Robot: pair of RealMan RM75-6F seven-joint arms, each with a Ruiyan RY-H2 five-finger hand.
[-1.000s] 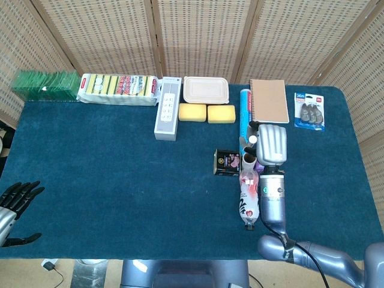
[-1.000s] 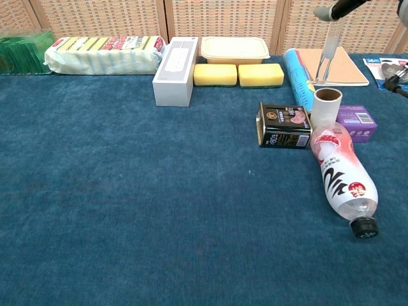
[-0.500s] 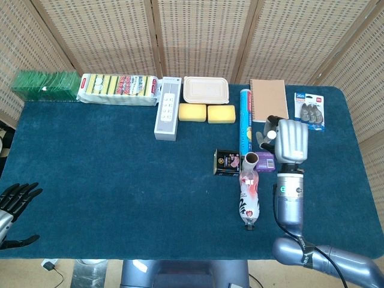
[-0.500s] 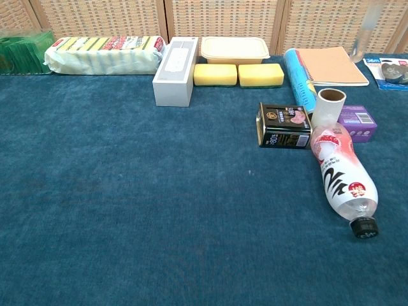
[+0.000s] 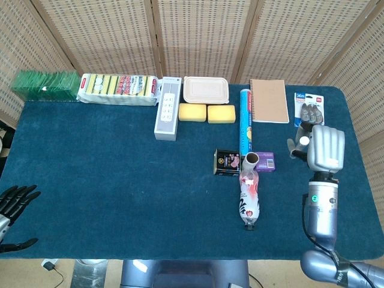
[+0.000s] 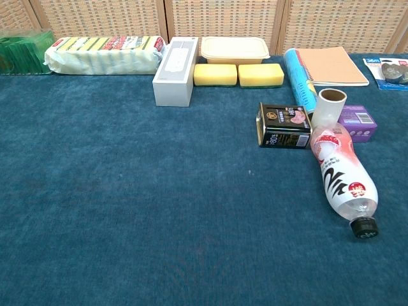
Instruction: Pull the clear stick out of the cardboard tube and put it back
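Note:
The cardboard tube (image 5: 251,161) (image 6: 329,107) stands upright between a black tin and a purple box, its open top showing nothing inside. My right hand (image 5: 324,150) hovers well to the tube's right, back toward the head camera, fingers curled down. A small white round end (image 5: 304,140) shows by its thumb; it looks like the clear stick seen end-on, pinched in that hand. The chest view shows neither the hand nor the stick. At the bottom left corner, over the table, my left hand (image 5: 13,202) holds nothing, its fingers spread.
A plastic bottle (image 5: 249,201) (image 6: 344,178) lies just in front of the tube. Black tin (image 5: 226,162), purple box (image 5: 266,161), blue roll (image 5: 245,120), notebook (image 5: 269,100) and blister pack (image 5: 309,111) surround the tube. White box (image 5: 167,108), sponges and a lidded container line the back.
My right hand has moved from directly over the tube to the right, carrying the stick out of the chest view. The left hand has barely moved.

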